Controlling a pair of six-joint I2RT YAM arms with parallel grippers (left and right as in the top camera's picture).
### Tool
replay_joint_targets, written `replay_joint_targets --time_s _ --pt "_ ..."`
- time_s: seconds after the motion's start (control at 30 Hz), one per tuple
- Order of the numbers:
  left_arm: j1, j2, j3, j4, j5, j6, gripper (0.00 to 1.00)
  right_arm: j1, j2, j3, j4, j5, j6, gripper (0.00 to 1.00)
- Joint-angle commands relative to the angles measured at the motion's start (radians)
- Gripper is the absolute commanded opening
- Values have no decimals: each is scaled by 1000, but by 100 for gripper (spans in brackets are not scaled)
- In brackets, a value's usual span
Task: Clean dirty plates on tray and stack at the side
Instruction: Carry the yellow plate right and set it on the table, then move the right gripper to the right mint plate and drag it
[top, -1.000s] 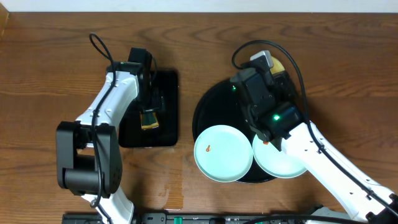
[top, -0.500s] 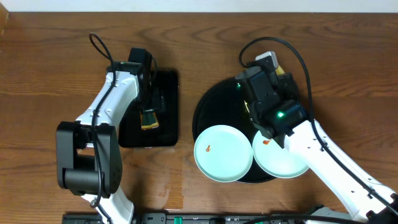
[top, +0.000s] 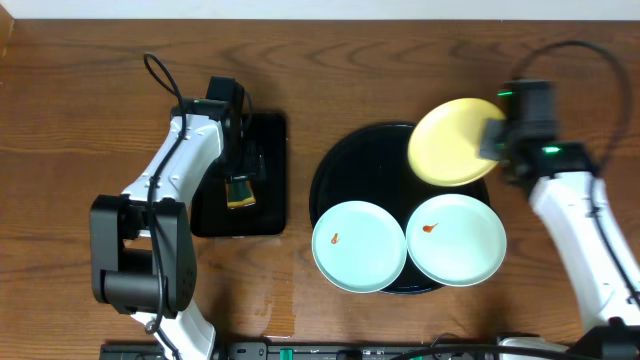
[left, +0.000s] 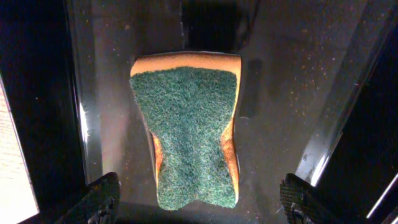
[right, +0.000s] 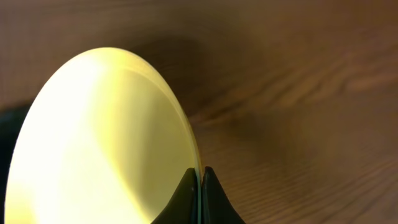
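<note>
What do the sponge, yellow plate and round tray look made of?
Sponge: orange foam under a coarse green scouring pad, matte and fibrous.
Yellow plate: likely plastic or melamine; smooth, with a soft sheen and a thin rim.
Round tray: smooth, uniform black surface; probably plastic, but the look leaves it open.

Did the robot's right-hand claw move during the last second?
Yes. The right gripper, shut on the yellow plate, swung rightward, from above the middle of the black tray to its right rim.
</note>
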Motion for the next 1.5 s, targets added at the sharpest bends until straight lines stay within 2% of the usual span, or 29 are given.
replay_joint_targets --time_s 0.0,0.33,0.63,0.7,0.73,0.8,0.83,0.97,1.07,1.2,1.33,1.47 --pt "1 -10 13 -2 -9 5 83 -168 0 8 2 -269 86 1" --pt "1 -10 13 -2 -8 5 83 -587 97 3 -63 -302 86 1" --pt "1 -10 13 -2 -8 6 83 -737 275 0 -41 -304 130 1" --pt "1 -10 13 -2 -8 5 83 -747 287 0 -40 -310 124 7" --pt "1 -10 13 -2 -8 5 83 -748 286 0 -40 -311 117 18" --pt "1 -10 13 -2 -8 6 83 -747 277 0 -40 -354 106 43" --pt "1 -10 13 -2 -8 6 83 -746 264 1 -40 -408 100 52" --pt "1 -10 13 -2 -8 5 83 -735 200 1 -42 -616 99 75" --pt "1 -10 13 -2 -8 5 83 -695 118 1 -63 -774 73 76" --pt "1 -10 13 -2 -8 5 83 -575 -2 1 -142 -794 -8 74" --pt "1 -10 13 -2 -8 5 83 -374 -77 0 -265 -702 -40 69" --pt "1 -10 13 -2 -8 5 83 -164 -69 -3 -370 -572 -39 61"
